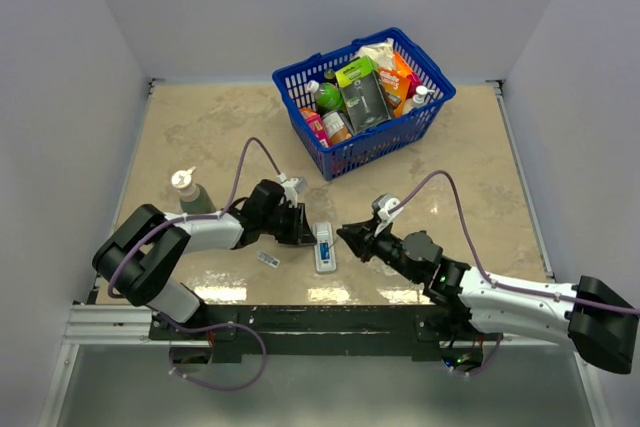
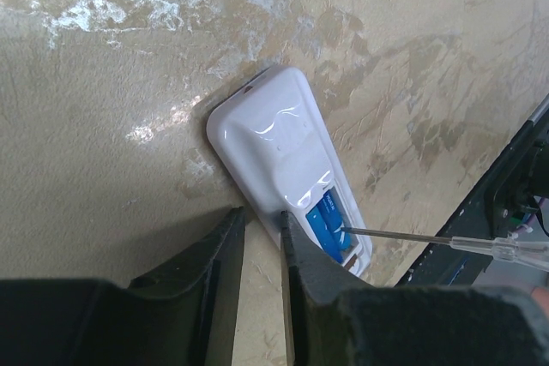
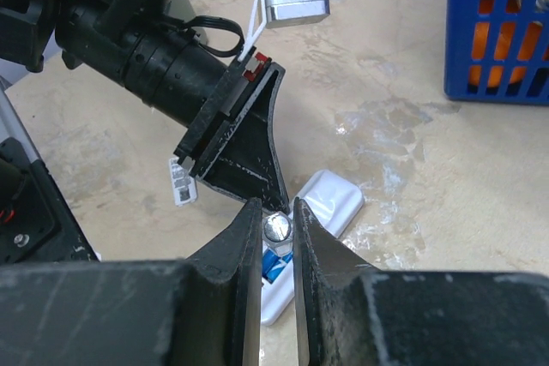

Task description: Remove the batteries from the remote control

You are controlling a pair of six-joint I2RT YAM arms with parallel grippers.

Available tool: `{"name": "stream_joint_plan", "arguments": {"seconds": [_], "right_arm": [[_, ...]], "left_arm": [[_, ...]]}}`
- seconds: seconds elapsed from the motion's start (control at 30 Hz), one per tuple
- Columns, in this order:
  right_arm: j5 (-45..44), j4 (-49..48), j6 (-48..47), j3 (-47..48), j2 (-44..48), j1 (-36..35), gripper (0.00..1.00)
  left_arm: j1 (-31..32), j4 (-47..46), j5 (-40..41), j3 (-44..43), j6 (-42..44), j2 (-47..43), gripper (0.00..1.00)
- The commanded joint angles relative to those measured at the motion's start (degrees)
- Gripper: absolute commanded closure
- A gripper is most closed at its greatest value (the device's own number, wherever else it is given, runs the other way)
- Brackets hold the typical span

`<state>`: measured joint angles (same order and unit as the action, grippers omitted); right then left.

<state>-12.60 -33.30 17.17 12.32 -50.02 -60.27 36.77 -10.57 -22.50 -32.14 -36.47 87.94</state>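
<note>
The white remote control [image 1: 325,247] lies flat on the table between the two grippers, its recess open. Blue batteries [image 2: 330,225] sit side by side in the recess, and show in the right wrist view [image 3: 274,263]. My left gripper [image 2: 262,214] is nearly closed and empty, with one fingertip [image 2: 287,222] against the remote's long edge [image 2: 274,139]. My right gripper [image 3: 277,207] is shut on a thin screwdriver [image 2: 480,246] with a clear handle. The tool's metal tip [image 2: 345,231] touches the blue cells. A small greyish-white piece [image 1: 268,260] lies on the table left of the remote.
A blue basket [image 1: 370,147] full of groceries stands at the back centre. A spray-top bottle [image 1: 190,192] stands at the left by the left arm. The table's near edge and metal rail run just below the remote.
</note>
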Motion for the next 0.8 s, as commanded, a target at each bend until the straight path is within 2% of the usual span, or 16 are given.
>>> {"name": "stream_joint_plan", "arguments": {"seconds": [0.0,0.3,0.47,0.77], "right_arm": [[-0.6,0.3,-3.5,4.4,-1.0,-0.1,1.0],[0.1,-2.1,-5.6,5.3,-5.9,-0.1,1.0],[3.5,-7.7,-6.5,4.2,-8.4,-0.1,1.0],[6.2,-7.9,-8.9,3.2,-11.0,-0.1,1.0]], "left_arm": [[0.1,0.2,0.6,-2.0,0.6,0.1,0.72],[0.1,-0.9,0.4,-1.3,0.2,0.3,0.72],[0.1,-1.1,0.4,-1.2,0.0,-0.1,0.72],[0.1,-1.0,0.5,-1.1,-0.1,-0.3,0.72]]}}
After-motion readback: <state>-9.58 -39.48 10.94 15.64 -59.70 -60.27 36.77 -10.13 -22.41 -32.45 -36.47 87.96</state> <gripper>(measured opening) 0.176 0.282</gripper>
